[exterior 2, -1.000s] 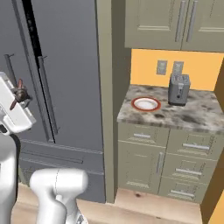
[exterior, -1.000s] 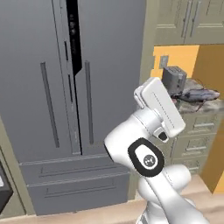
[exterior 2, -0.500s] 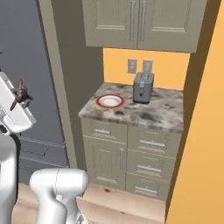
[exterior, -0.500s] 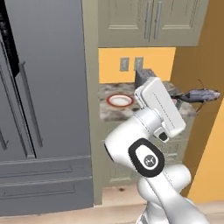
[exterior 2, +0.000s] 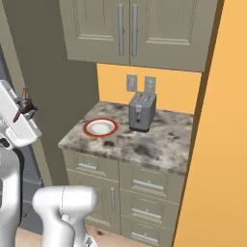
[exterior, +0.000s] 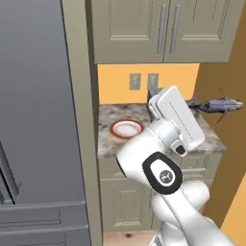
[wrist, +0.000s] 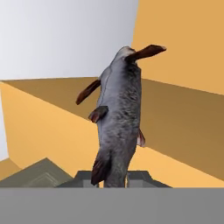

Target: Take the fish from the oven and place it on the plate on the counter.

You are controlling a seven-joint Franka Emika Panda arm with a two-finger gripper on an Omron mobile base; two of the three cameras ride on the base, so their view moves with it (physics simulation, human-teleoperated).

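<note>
My gripper (wrist: 114,178) is shut on the tail end of the fish (wrist: 118,118), a slender dark grey fish that points away from the hand. In the left base view the fish (exterior: 218,104) sticks out to the right of the gripper (exterior: 194,108), in the air beyond the right end of the counter (exterior: 108,144). The right base view has the fish (exterior 2: 24,103) at the far left, held high. The plate (exterior: 127,129) (exterior 2: 100,128), white with a red rim, lies empty at the left end of the granite counter (exterior 2: 144,147). The oven is out of view.
A silver toaster (exterior 2: 142,112) stands at the back of the counter, right of the plate. Upper cabinets (exterior 2: 130,29) hang above. A grey fridge (exterior: 38,120) and a tall beige panel (exterior: 79,120) bound the left side, and an orange wall (exterior 2: 222,144) bounds the right.
The whole picture has shifted: the base moved right, so the fridge slid off to the left and the counter with the plate came to the middle. The fish stays in the gripper.
</note>
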